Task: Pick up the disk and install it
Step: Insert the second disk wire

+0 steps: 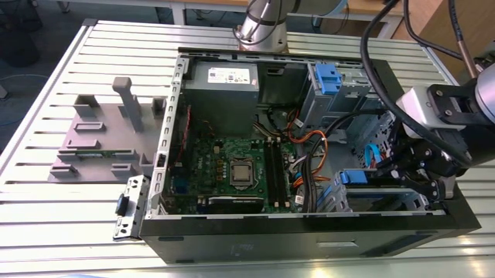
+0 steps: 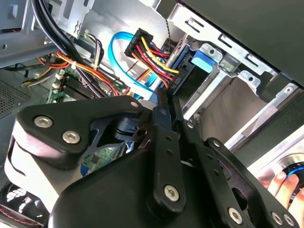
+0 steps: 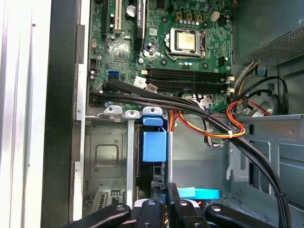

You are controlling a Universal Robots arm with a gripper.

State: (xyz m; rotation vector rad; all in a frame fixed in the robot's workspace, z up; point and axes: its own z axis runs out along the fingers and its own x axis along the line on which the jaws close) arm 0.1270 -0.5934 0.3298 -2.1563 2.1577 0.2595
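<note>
The disk (image 3: 154,142), edge-on with its blue plastic bracket showing, sits in the drive bay (image 3: 107,156) of the steel case (image 1: 433,223). The gripper (image 3: 164,202) appears closed on its rear edge. Judged step: seating. Needs a straight push; cables (image 3: 204,116) run close by.

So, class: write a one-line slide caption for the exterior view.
Robot gripper reaching into the open computer case beside the blue-bracketed disk.
</note>
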